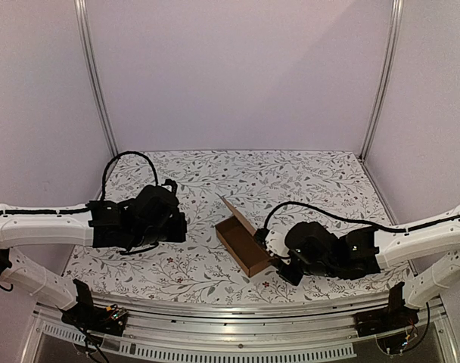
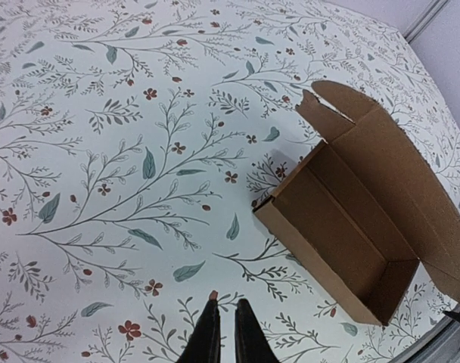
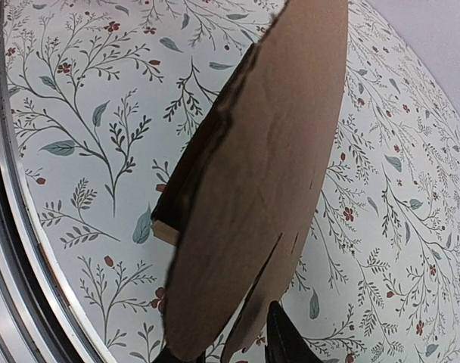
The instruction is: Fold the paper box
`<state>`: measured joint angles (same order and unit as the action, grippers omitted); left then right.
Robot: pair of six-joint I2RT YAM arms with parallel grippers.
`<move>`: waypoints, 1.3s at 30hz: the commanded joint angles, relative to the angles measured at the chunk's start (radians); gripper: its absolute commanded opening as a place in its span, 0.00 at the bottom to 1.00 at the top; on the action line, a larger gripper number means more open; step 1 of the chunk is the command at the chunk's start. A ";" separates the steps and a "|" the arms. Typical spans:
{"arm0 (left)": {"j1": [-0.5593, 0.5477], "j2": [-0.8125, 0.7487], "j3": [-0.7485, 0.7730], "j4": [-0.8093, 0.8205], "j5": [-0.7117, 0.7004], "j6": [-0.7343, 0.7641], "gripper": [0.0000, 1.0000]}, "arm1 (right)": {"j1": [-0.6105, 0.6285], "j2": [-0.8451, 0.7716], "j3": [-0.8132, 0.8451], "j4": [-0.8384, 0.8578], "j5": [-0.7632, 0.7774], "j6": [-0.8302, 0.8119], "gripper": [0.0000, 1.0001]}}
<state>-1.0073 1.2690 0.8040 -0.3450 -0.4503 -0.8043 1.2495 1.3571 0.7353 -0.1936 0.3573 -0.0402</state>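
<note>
The paper box (image 1: 243, 247) is a brown cardboard tray, open on top, with its lid flap (image 1: 235, 209) standing up along its right side. It also shows in the left wrist view (image 2: 343, 227). My left gripper (image 1: 178, 224) hovers over the table left of the box, apart from it, and its fingers (image 2: 228, 304) are shut and empty. My right gripper (image 1: 280, 262) is at the box's near right end. In the right wrist view the lid flap (image 3: 260, 174) fills the middle, and its lower edge lies between my open right gripper's (image 3: 226, 349) fingers.
The table is covered with a floral cloth (image 1: 306, 181). A metal rail (image 1: 237, 314) runs along the near edge. White walls and corner posts (image 1: 94, 76) close in the back and sides.
</note>
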 commanded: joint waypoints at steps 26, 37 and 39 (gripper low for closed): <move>0.024 -0.047 -0.005 -0.065 -0.062 0.042 0.08 | 0.013 0.020 0.054 0.002 0.053 -0.095 0.00; 0.039 -0.186 -0.088 -0.090 -0.079 0.076 0.12 | -0.154 0.055 0.119 0.015 -0.266 -0.303 0.00; 0.043 -0.210 -0.102 -0.080 -0.073 0.092 0.13 | -0.182 0.062 0.135 0.019 -0.314 -0.371 0.00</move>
<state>-0.9848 1.0988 0.7364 -0.4126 -0.5137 -0.7483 1.1175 1.4021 0.8280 -0.1864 0.2039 -0.2882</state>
